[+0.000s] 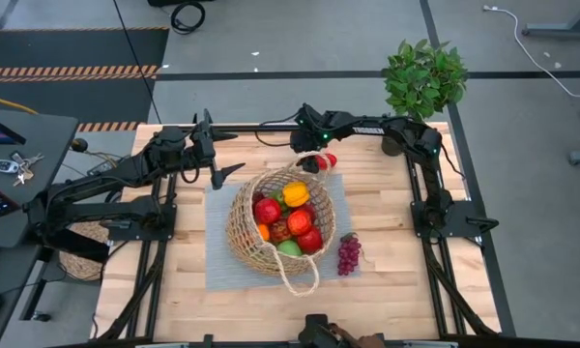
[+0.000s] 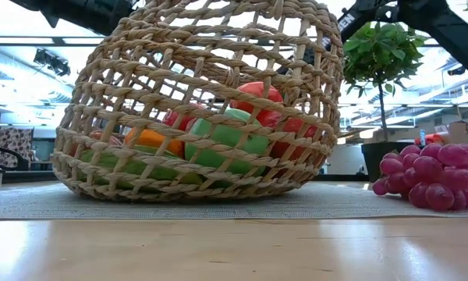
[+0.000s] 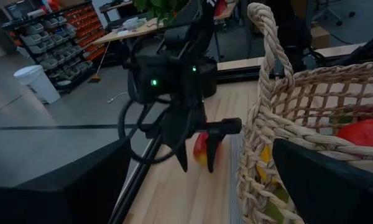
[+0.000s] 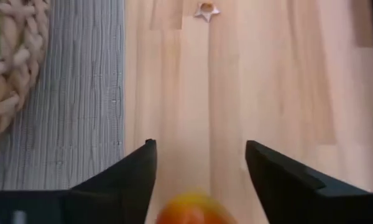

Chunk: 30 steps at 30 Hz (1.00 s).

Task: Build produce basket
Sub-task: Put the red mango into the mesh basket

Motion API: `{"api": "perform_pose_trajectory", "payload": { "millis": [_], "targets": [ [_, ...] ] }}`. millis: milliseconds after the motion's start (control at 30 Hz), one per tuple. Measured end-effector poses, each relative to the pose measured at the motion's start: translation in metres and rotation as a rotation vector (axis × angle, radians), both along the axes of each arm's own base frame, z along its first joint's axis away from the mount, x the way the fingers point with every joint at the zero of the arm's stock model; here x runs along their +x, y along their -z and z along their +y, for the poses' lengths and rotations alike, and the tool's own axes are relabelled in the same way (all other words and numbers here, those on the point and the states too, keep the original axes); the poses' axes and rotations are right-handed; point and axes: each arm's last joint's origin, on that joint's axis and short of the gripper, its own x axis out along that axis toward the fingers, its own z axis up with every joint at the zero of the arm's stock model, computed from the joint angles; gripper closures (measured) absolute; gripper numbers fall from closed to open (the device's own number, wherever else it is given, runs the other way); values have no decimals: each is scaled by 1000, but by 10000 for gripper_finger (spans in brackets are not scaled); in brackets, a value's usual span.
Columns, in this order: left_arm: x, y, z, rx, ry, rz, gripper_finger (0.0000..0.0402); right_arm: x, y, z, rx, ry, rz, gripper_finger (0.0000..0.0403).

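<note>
One red-orange fruit (image 4: 189, 210) sits between the right tool's (image 4: 201, 163) spread fingers.

The large round tan woven wicker basket (image 1: 271, 224) stands upright on a grey mat, its looped handles at the near and far ends, filled with small toy produce: red apples (image 1: 267, 210), a yellow pepper (image 1: 296, 193), a green apple (image 1: 289, 248) and an orange piece (image 1: 263, 232). A bunch of purple toy grapes (image 1: 349, 254) lies just beside it on the mat's edge. A red-and-yellow toy fruit (image 3: 201, 148) sits on the wood beyond the basket's far handle.
</note>
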Motion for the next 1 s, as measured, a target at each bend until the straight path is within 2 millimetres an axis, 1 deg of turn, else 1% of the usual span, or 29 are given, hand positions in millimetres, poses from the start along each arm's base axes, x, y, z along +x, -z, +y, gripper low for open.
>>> {"api": "perform_pose_trajectory", "payload": {
  "millis": [167, 333, 433, 500, 600, 667, 800, 833, 900, 1000],
  "targets": [
    [0, 0, 0, -1, 0, 0, 4, -10, -26, 1, -45, 5, -7, 102],
    [0, 1, 0, -10, -1, 6, 4, -31, -55, -1, -10, 56, -9, 41],
    [0, 1, 0, -9, -1, 8, 4, -44, -64, -1, 14, 70, -33, 14],
    [0, 1, 0, -8, 0, 8, 4, -53, -59, -2, 3, 100, -41, 6],
    [-5, -2, -2, 8, 8, -5, 4, -67, -45, 0, 17, 153, -50, 8],
    [-12, -8, -8, 32, 70, -32, 4, -75, -38, 4, 1, 188, -78, 10],
    [-26, -19, -17, 62, 160, -121, 4, -81, -26, 20, -74, 229, -97, 10],
    [-27, -16, -18, 62, 160, -134, 4, -82, -24, 24, -81, 227, -104, 10],
    [-28, -1, -19, 38, 156, -165, 4, -83, -20, 29, -88, 224, -132, 10],
    [-28, 31, -19, -8, 164, -205, 4, -89, -8, 30, -81, 244, -127, 10]
  ]
}}
